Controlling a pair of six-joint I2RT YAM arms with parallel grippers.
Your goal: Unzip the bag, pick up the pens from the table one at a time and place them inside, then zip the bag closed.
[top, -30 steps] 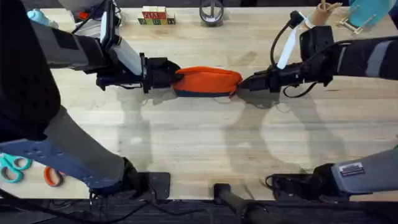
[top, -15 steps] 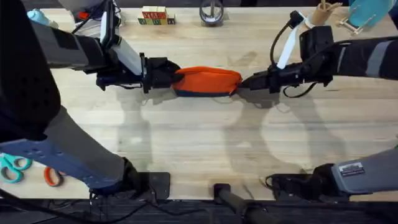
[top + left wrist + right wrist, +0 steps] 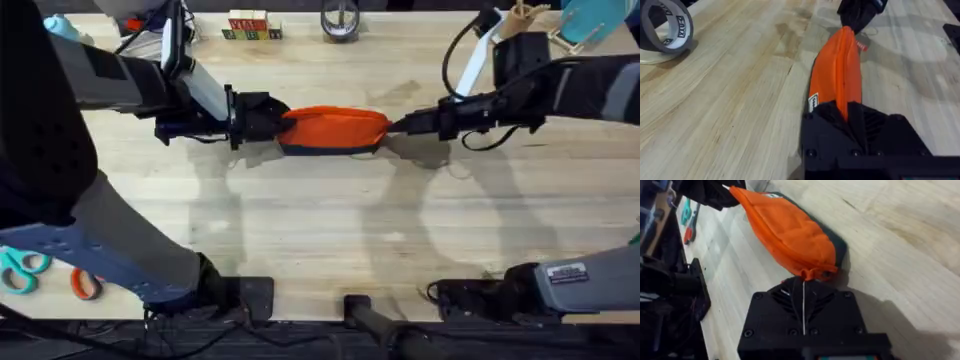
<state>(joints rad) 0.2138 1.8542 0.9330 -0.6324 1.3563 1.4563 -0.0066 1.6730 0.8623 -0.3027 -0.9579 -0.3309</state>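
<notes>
Bag [image 3: 333,130]: lies on the desk [image 3: 320,230], long axis left to right. Left gripper [image 3: 268,118], jaws clamped on its left end. Right gripper [image 3: 397,126], jaws pressed closed at its right end, seemingly pinching the zipper tab.

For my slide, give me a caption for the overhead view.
Two grippers, left and right, hold opposite ends of the orange bag on the table.
</notes>
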